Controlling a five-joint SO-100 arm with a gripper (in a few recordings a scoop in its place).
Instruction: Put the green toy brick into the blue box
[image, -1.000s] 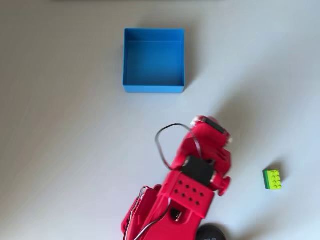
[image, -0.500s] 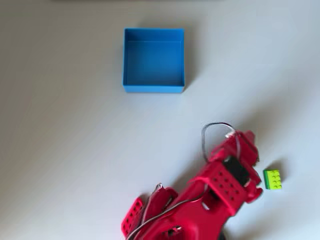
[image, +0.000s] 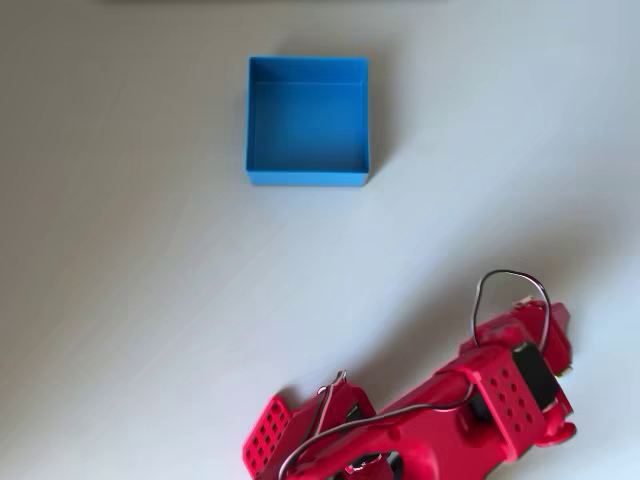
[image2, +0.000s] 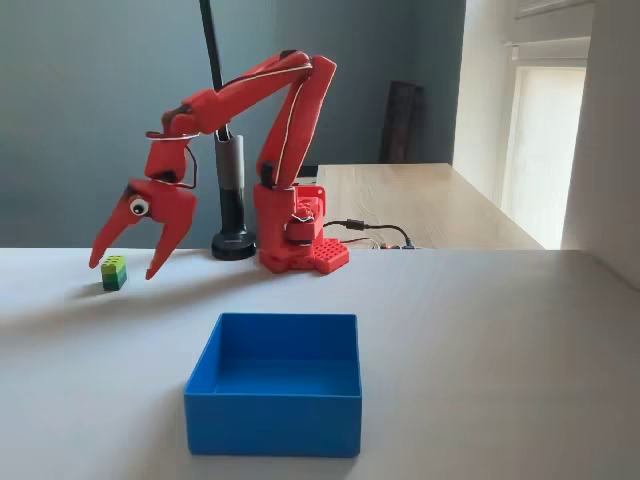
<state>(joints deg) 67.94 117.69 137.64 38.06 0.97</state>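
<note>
The green toy brick (image2: 113, 273) sits on the white table at the left of the fixed view. My red gripper (image2: 123, 268) hangs open just above it, one finger (image2: 103, 247) to its left and the other on its right, tips close to the table. From overhead the red arm (image: 515, 390) covers the brick at the lower right. The blue box (image: 307, 178) stands empty near the top middle of the overhead view, far from the gripper. Its front wall (image2: 272, 425) is closest to the fixed camera.
The arm's red base (image2: 298, 245) stands at the back of the white table (image2: 480, 340), next to a black pole on a round foot (image2: 232, 242). A wooden table (image2: 420, 200) lies behind. Thin cables run by the base.
In the overhead view the arm has swung to the right and down, from mid-table to over the brick, which it now covers. The box has not moved.
</note>
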